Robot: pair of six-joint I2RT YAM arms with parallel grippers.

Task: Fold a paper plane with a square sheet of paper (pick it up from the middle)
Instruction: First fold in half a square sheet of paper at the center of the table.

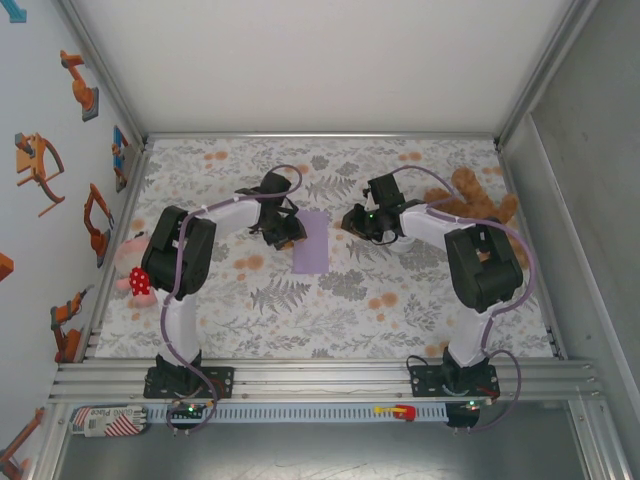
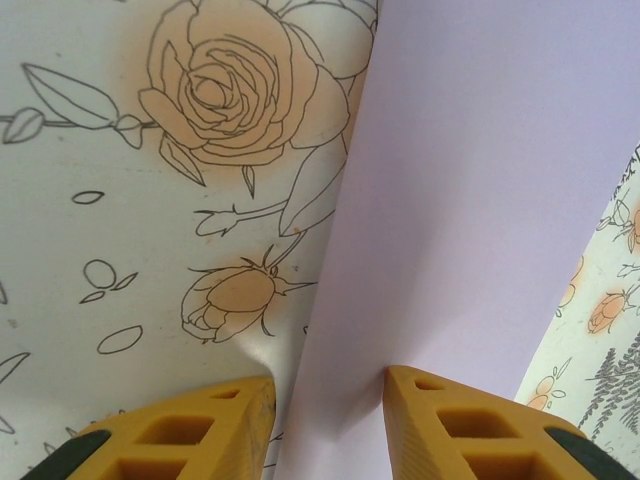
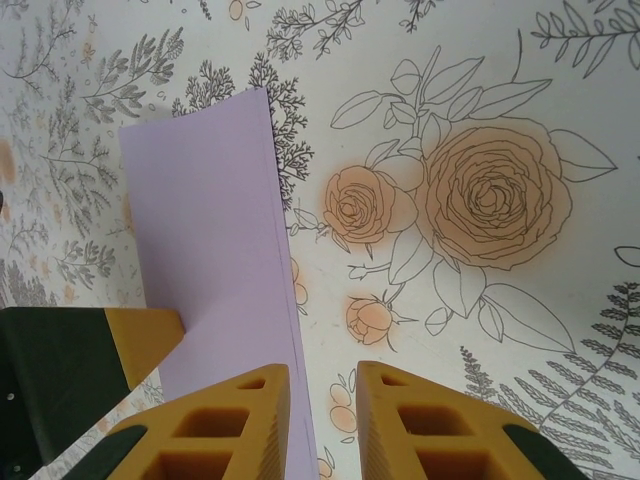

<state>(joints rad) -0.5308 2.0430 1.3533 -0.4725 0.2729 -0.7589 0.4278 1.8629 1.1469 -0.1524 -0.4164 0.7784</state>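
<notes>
The square sheet of paper [image 1: 312,243] lies on the flowered cloth mid-table as a narrow lavender strip, with a doubled long edge in the right wrist view [image 3: 205,220]. My left gripper [image 1: 283,232] is down at its left edge. In the left wrist view the gripper [image 2: 328,378] is open, one fingertip [image 2: 250,395] on the puckered cloth and the other on the paper [image 2: 470,200]. My right gripper [image 1: 355,222] sits at the opposite edge. Its jaws [image 3: 323,368] stand slightly open, the left finger [image 3: 262,385] over the paper's edge and the right on the cloth.
A brown teddy bear [image 1: 478,200] lies at the back right behind the right arm. A pink soft toy with a red spotted part [image 1: 135,272] rests at the left edge. Metal frame rails and walls [image 1: 320,135] bound the cloth [image 1: 330,310].
</notes>
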